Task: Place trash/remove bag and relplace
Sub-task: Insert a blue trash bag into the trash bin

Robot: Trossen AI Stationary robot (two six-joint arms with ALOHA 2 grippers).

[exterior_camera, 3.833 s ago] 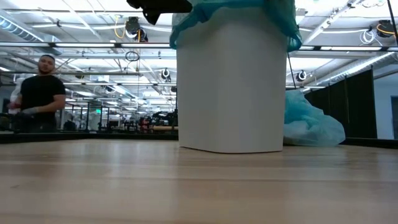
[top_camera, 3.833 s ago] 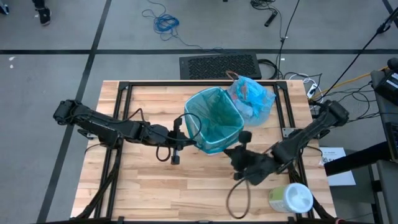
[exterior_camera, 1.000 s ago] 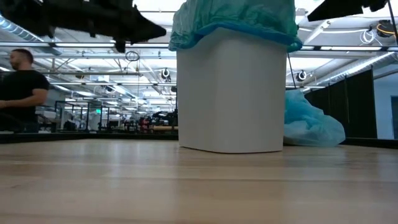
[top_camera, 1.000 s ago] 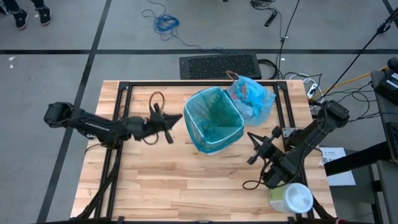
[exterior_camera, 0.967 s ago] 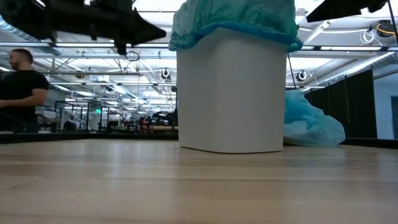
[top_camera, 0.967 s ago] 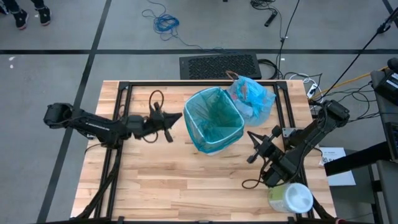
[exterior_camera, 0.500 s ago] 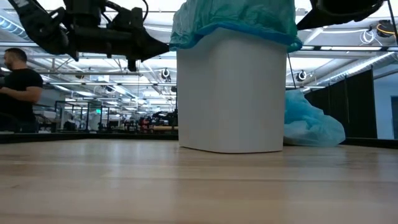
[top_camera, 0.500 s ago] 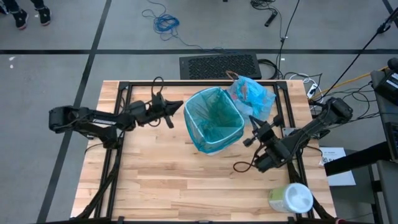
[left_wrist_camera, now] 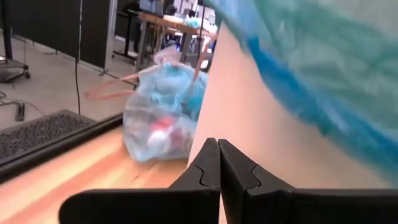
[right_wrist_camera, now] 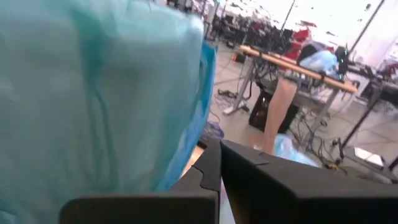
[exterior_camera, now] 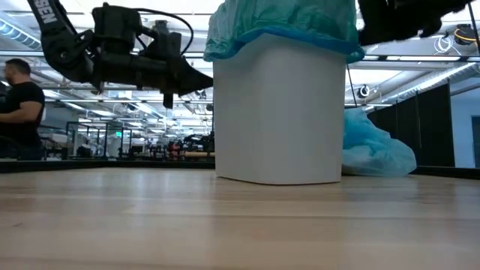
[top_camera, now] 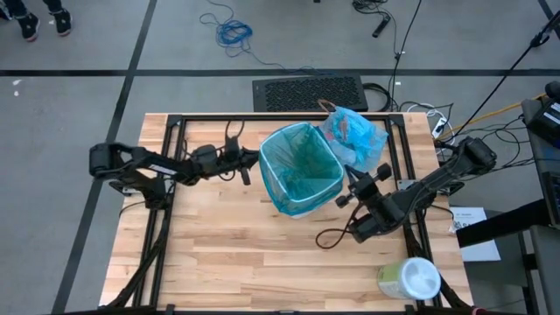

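Observation:
A white bin [exterior_camera: 281,112] stands upright mid-table, a teal-green liner [top_camera: 302,166] folded over its rim. The light-blue bag [top_camera: 354,138] sits on the table at the bin's far right, with trash [left_wrist_camera: 163,132] showing through it. My left gripper [top_camera: 253,161] is shut and level at the bin's left side, its tip [exterior_camera: 208,81] just under the liner's overhang. My right gripper [top_camera: 343,198] is shut at the bin's right side, beside the liner's overhang [right_wrist_camera: 155,106]. My left gripper points level from the table's left at the bin's white wall [left_wrist_camera: 261,124], below the liner's edge; whether its shut fingertips touch the wall I cannot tell. My right gripper comes from the table's right, close beside the liner's overhang; whether it touches I cannot tell.
A white-and-green wipes tub [top_camera: 409,280] stands at the table's near right corner. Black frame rails [top_camera: 171,140] run along the table's edges. The near half of the table [top_camera: 254,262] is bare wood. A person [exterior_camera: 19,112] stands in the room beyond.
My left gripper, shut throughout, has come down, moved toward the bin's left wall and rolled about its own line. My right gripper, also shut, has moved toward the table's far edge, up to the bin's right side. Bin and bag have stayed put.

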